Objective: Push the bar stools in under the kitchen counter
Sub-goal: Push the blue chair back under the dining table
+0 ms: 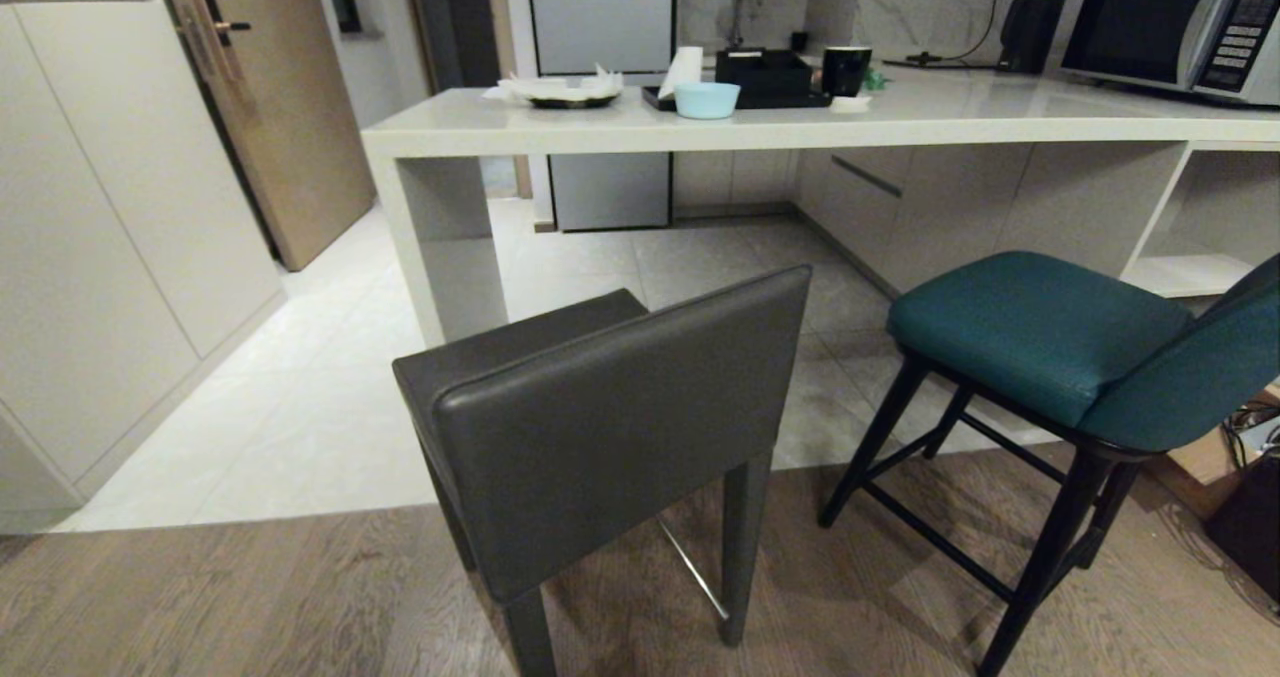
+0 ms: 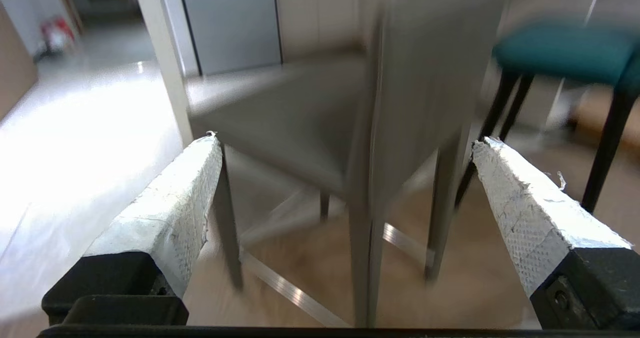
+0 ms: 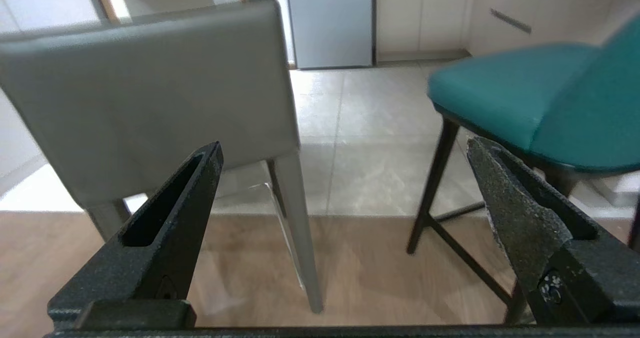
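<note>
The left gripper [image 2: 345, 178] and right gripper [image 3: 345, 178] were spread wide, empty. Ahead of both, short of the kitchen counter [image 1: 800, 127], stood the grey stool [image 1: 620, 427] and teal stool [image 1: 1040, 327] (rigid, probably tippy). Low pushes on the backrests were judged safest.

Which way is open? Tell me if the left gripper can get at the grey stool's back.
Probably yes. The left gripper is open and faces the grey stool with nothing between them; the teal stool stands apart to its right. It isn't touching yet.
</note>
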